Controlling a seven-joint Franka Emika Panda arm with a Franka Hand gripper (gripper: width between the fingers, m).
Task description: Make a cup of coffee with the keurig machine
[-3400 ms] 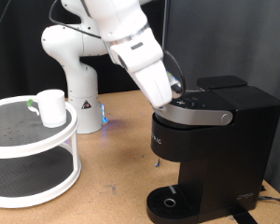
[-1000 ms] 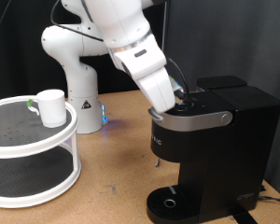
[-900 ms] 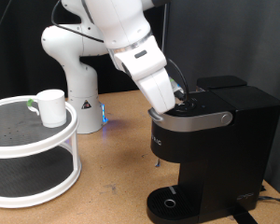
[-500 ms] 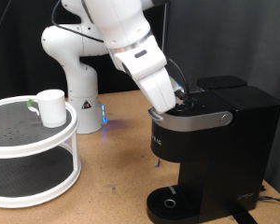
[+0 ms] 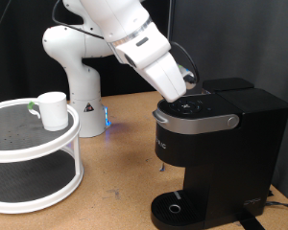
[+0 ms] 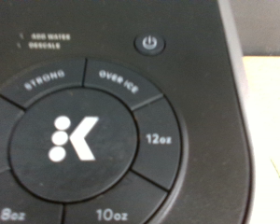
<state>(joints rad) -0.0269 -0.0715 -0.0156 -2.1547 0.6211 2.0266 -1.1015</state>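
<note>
— Where is the end effector [image 5: 189,93]?

— It hangs at the end of the white arm [image 5: 134,38], right over the top of the keurig machine [image 5: 216,153], above the button panel [image 6: 79,140]. Its fingers do not show in either view, so I cannot tell whether they are apart or together, and nothing is seen between them.

— What does the wrist view show?

— Only the panel, close up: a round black centre button with a white K mark [image 6: 68,137], ringed by wedge buttons reading STRONG, OVER ICE, 12oz, 10oz and 8oz, and a small power button [image 6: 150,43] apart from the ring.

— And the machine itself?

— A boxy black body with a silver-grey curved lid handle [image 5: 196,120] across its front, lid down, and a round drip tray [image 5: 176,207] at its foot. It stands on the wooden tabletop [image 5: 115,182] towards the exterior view's right edge. Nothing stands on the drip tray.

— Where is the cup [image 5: 54,110]?

— A small plain white mug, upright on the top tier of a white round two-tier shelf [image 5: 34,153] by the tabletop's edge at the exterior view's left, well apart from the machine. Something small and green [image 5: 31,105] is on its handle.
</note>
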